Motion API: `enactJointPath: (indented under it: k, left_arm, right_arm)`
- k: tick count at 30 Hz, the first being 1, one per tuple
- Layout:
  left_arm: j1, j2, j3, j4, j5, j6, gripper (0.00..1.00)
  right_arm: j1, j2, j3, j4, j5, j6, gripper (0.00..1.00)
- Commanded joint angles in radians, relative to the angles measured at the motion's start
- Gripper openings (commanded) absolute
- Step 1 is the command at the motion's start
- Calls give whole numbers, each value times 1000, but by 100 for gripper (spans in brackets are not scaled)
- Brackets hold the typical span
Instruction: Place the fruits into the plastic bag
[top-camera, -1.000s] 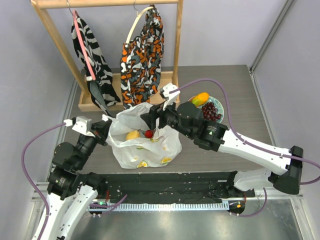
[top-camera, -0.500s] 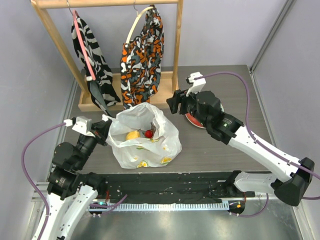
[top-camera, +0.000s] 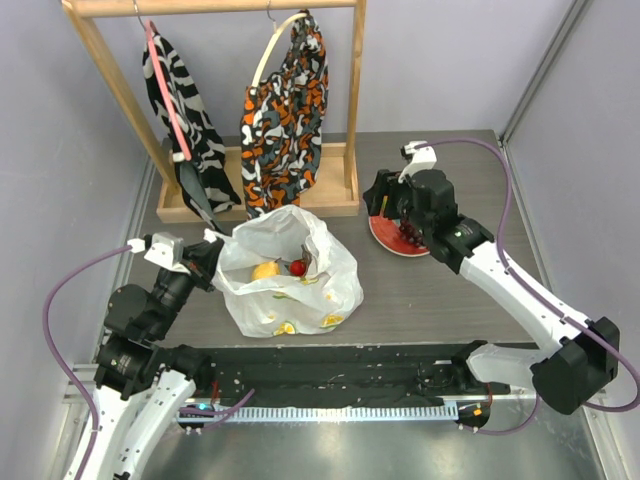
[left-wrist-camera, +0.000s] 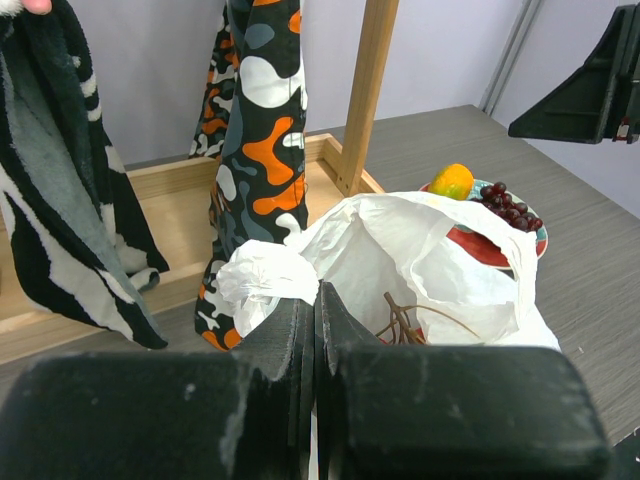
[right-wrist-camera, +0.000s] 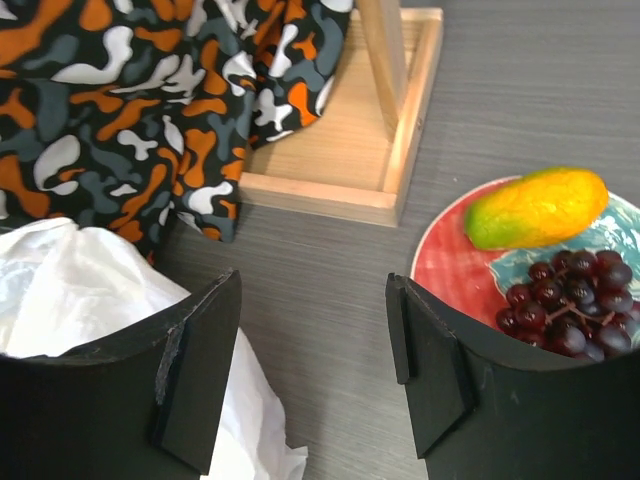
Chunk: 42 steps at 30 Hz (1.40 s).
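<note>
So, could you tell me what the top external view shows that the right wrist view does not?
Only the top view: the lemon and a red berry inside the plastic bag, with the left gripper at its edge. Only the wrist view: the whole mango, and that the right gripper stands open. Both: the plastic bag, the plate and the orange-black cloth.
</note>
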<state>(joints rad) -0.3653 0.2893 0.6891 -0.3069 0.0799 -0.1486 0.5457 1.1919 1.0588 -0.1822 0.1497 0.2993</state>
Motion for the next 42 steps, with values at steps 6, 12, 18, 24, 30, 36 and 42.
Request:
enactJointPath:
  k: [6, 12, 18, 24, 30, 36, 42]
  left_arm:
    - [0, -7, 10, 20, 8, 3, 0]
    - [0, -4, 10, 20, 11, 1, 0]
    - [0, -6, 10, 20, 9, 1, 0]
    - [0, -7, 10, 19, 8, 1, 1]
    - [0, -7, 10, 19, 9, 0, 0]
    - [0, -6, 10, 20, 9, 0, 0]
    - [0, -4, 10, 19, 9, 0, 0]
  right_arm:
    - [-118, 26, -25, 9, -64, 31, 67]
    - [-164, 26, -39, -23, -26, 29, 68]
    - [-219, 38, -52, -68, 48, 21, 71]
    - [-248, 93, -63, -109, 114, 11, 78]
    - [-256, 146, -65, -128, 168, -12, 89]
    - [-271, 221, -51, -140, 192, -26, 95]
    - [-302, 319, -19, -138, 182, -42, 97]
